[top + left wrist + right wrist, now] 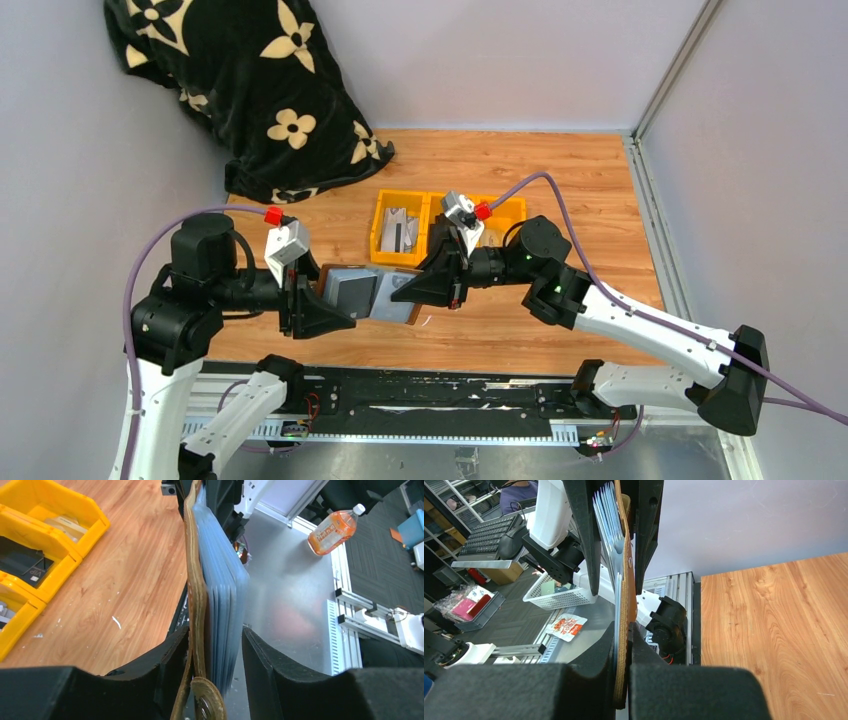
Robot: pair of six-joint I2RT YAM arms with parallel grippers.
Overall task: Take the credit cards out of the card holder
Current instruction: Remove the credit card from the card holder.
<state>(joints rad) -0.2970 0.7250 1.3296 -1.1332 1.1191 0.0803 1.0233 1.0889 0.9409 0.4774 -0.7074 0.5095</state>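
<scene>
Card holder [368,292] held open over the table [560,170], toward its near edge, apart from the yellow bins [381,238] behind; right claw [623,627] clamped on its right flap; left claw [215,630] straddles the left half, grip cannot be told.

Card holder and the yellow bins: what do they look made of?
The card holder has a brown outer cover that looks like matte leather, with a raw fibrous edge; it could be imitation. Its inner sleeves are thin grey-blue leaves, slightly translucent, likely soft plastic. The yellow bins look like moulded hard plastic: smooth, slight sheen, uniform colour.
</scene>
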